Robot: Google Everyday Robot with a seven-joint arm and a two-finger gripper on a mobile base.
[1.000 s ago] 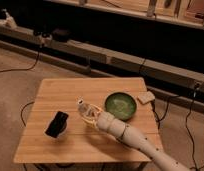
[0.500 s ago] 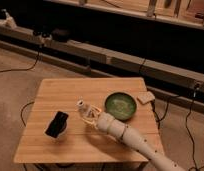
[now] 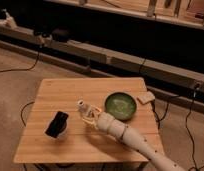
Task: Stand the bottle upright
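1. Desk [image 3: 70, 145]: a light wooden top in the centre of the frame, seen from above at an angle. It carries all the items listed below except the gripper and possibly the bottle.

2. Bottle [image 3: 83, 108]: a small, pale bottle with a round white top. It is near the middle of the desk, left of the green bowl and up and to the right of the black object. The bottle leans, with its white top towards the upper left and its body running down and to the right into the gripper. Whether its base touches the desk cannot be told.

3. Gripper [image 3: 90, 118]: located at the lower end of the bottle, at the tip of the white arm [image 3: 130, 137]. The arm enters from the lower right corner of the frame and crosses the desk's lower right area. The gripper is clamped on the bottle.

4. Green bowl [image 3: 120, 105]: upright, right of centre on the desk, near the bottle but apart from it.

5. Black object [image 3: 57, 124]: on the left part of the desk, apart from the bottle.

6. Tan block [image 3: 146, 97]: at the desk's right edge, just right of the green bowl.
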